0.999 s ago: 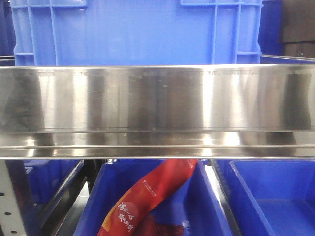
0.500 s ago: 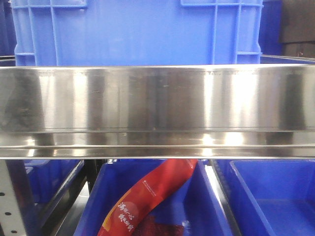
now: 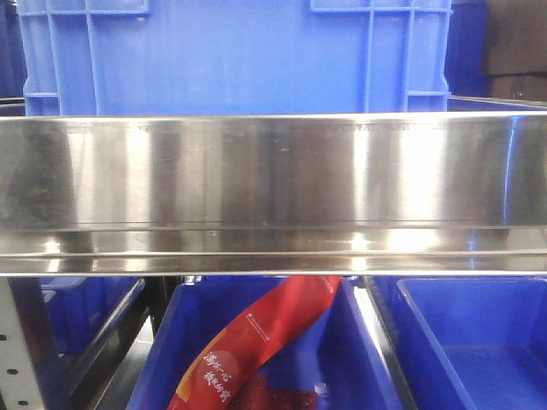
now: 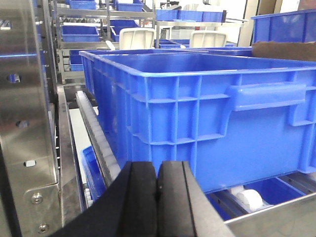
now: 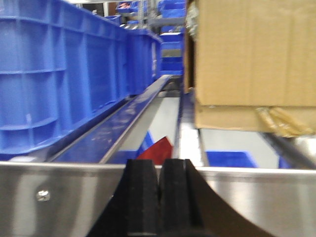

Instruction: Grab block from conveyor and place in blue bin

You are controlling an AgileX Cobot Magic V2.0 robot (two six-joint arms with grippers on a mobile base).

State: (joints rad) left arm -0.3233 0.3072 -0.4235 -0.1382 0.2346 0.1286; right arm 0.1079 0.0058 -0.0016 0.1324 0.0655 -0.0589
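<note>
Blue bin (image 4: 207, 113) at twelve o'clock, left gripper (image 4: 157, 197) and right gripper (image 5: 159, 197) clenched empty; no block visible, so next: locate one.

The front view faces a steel rail (image 3: 273, 192) close up, level with it, a blue crate (image 3: 239, 55) behind. Each wrist view looks forward over its end effector (image 4: 157, 190) (image 5: 159, 192); the left one shares that crate (image 4: 207, 113).
</note>
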